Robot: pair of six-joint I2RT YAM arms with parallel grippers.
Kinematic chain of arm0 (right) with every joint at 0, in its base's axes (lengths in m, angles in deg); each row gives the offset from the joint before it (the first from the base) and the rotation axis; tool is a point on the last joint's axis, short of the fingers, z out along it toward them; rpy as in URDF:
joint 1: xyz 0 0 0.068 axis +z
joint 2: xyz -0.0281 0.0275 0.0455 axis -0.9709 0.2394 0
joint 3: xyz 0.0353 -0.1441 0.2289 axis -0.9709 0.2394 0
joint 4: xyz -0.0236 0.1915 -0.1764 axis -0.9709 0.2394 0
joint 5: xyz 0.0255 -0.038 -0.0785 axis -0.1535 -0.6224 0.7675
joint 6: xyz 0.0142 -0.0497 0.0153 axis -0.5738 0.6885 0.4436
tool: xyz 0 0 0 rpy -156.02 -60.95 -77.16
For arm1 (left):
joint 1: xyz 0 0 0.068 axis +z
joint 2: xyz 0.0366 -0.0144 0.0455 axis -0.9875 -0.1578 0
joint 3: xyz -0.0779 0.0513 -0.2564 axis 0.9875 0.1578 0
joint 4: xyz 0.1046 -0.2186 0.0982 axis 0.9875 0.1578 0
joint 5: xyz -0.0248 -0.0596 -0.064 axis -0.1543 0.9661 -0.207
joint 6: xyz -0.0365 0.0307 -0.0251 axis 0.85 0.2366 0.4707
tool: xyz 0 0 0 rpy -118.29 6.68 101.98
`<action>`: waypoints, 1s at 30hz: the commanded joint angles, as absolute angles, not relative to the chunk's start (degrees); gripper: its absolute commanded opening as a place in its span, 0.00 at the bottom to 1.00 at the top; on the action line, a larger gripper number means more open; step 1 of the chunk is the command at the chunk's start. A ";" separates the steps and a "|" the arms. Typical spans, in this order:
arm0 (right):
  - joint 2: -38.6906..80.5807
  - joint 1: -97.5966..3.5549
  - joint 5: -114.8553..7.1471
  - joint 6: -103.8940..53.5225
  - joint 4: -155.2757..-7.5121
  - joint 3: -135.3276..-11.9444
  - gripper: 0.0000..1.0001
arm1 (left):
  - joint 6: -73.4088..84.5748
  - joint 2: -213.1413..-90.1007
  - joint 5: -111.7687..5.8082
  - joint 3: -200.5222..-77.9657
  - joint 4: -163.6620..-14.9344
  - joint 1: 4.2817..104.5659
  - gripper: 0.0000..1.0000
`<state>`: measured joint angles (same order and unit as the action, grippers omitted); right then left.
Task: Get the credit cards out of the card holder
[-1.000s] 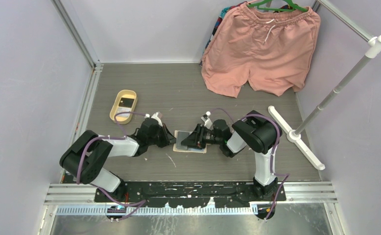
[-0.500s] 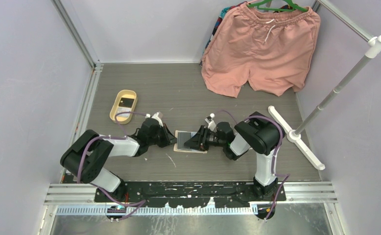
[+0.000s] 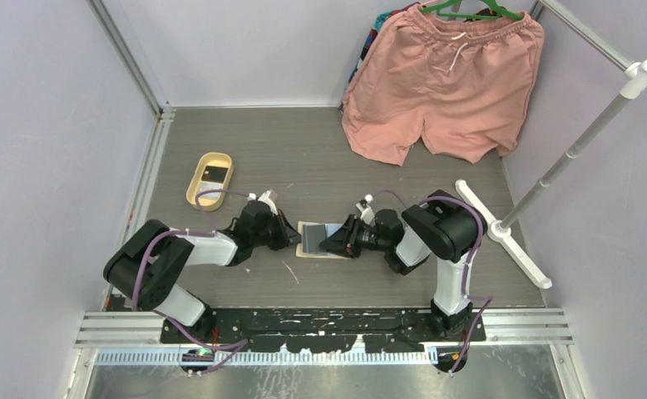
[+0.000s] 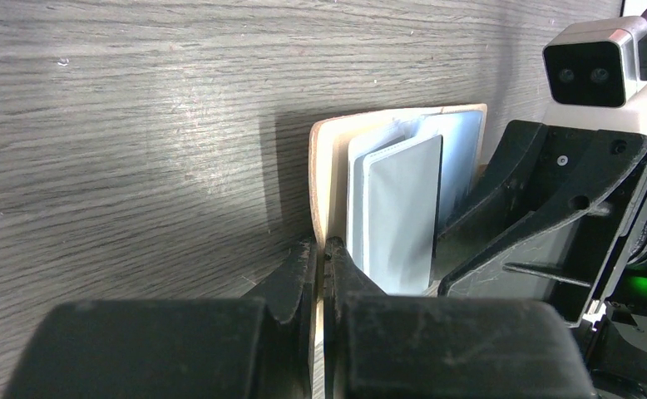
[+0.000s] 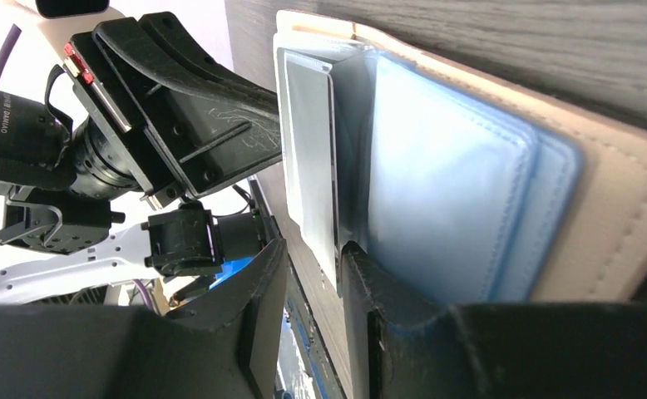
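The beige card holder (image 3: 305, 242) lies open on the table between my two grippers. My left gripper (image 3: 292, 235) is shut on its beige left edge (image 4: 320, 191). In the left wrist view (image 4: 322, 251) the jaws pinch that flap. Pale grey credit cards (image 4: 399, 212) stand up out of the blue-grey pockets (image 5: 445, 191). My right gripper (image 3: 338, 242) sits at the holder's right side. Its jaws are a little apart (image 5: 313, 287), and the edge of one raised grey card (image 5: 308, 158) reaches into the gap. A dark card (image 3: 214, 174) lies in the yellow tray (image 3: 197, 184).
Pink shorts (image 3: 445, 83) hang at the back right. A white rack's foot (image 3: 503, 237) and slanted pole (image 3: 590, 133) stand just right of my right arm. The oval tray sits at the back left near the metal frame rail (image 3: 150, 179).
My right gripper has drawn back to the right, uncovering more of the holder's inside and the grey card. My left gripper has kept its hold on the left edge.
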<state>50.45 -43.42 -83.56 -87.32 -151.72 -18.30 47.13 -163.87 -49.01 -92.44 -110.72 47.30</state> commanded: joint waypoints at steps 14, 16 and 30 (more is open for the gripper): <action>42.93 -43.94 -82.50 -80.41 -140.61 -16.90 0.45 | 44.28 -167.62 -54.63 -89.68 -101.27 47.22 0.00; 39.97 -43.96 -80.16 -76.82 -131.32 -17.53 0.46 | 44.34 -167.53 -54.72 -89.58 -101.30 47.26 0.00; 28.93 -44.07 -69.01 -64.95 -101.81 -22.50 0.50 | 44.78 -167.59 -55.40 -90.63 -99.20 47.23 0.30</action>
